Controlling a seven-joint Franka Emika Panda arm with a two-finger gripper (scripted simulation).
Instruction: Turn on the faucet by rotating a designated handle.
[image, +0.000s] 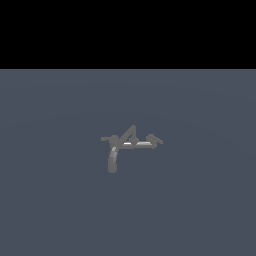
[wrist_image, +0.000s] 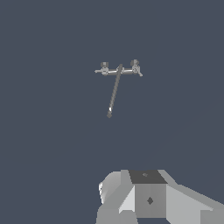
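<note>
A flat slate-blue floor (image: 200, 200) carries the faucet (image: 127, 144) well away from its edges, handle (image: 106, 139) untouched. The gripper (wrist_image: 148, 197) is well apart; its opening cannot be told.

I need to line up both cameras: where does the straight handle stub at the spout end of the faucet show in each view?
Exterior view: the handle juts toward that view's left from the crossbar, just above the curved spout.
Wrist view: the handle is the short stub at one end of the crossbar, far from the gripper body.
Shared landmark: the bent lever at the opposite end.
</note>
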